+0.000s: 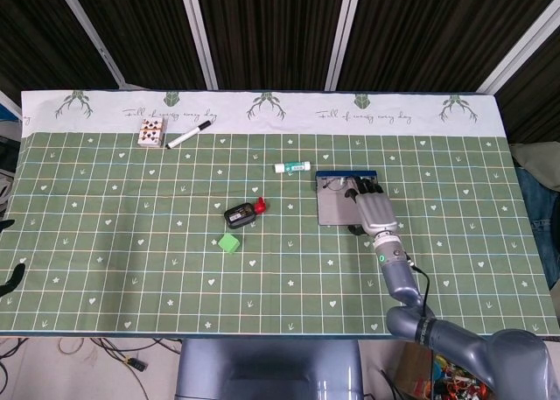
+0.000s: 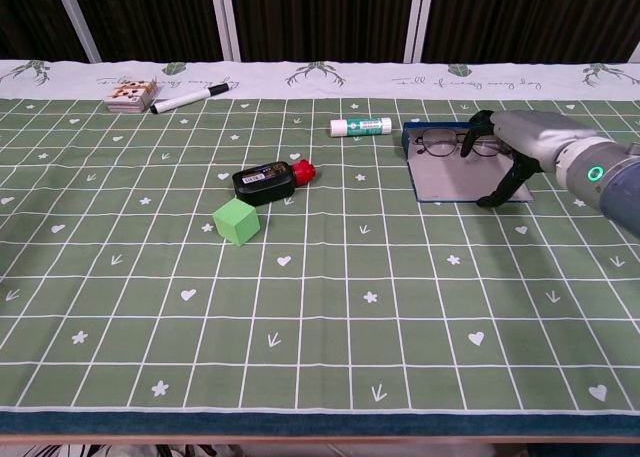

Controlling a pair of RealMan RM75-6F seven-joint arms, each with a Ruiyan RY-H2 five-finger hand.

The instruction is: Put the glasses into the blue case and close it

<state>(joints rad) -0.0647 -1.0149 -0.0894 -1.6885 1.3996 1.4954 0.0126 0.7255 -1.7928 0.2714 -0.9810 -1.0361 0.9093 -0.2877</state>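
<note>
The blue case [image 1: 333, 209] [image 2: 440, 184] lies open right of the table's middle, grey inside with a blue rim. The dark-framed glasses [image 1: 335, 186] [image 2: 437, 143] lie folded along its far half. My right hand [image 1: 374, 211] [image 2: 520, 142] hovers over the case's right side. Its fingers [image 2: 474, 130] reach the right lens and touch the frame, while the thumb [image 2: 498, 192] points down at the near right corner. Fingers and thumb are spread apart, not clasping the glasses. Two dark tips [image 1: 9, 279] at the left edge of the head view may be my left hand.
A white glue stick [image 1: 292, 166] [image 2: 361, 127] lies just left of the case. A black and red item [image 1: 242, 213] [image 2: 270, 179] and a green cube [image 1: 229, 242] [image 2: 236, 221] sit mid-table. A card box [image 1: 150, 133] and a marker [image 1: 189, 136] are far left.
</note>
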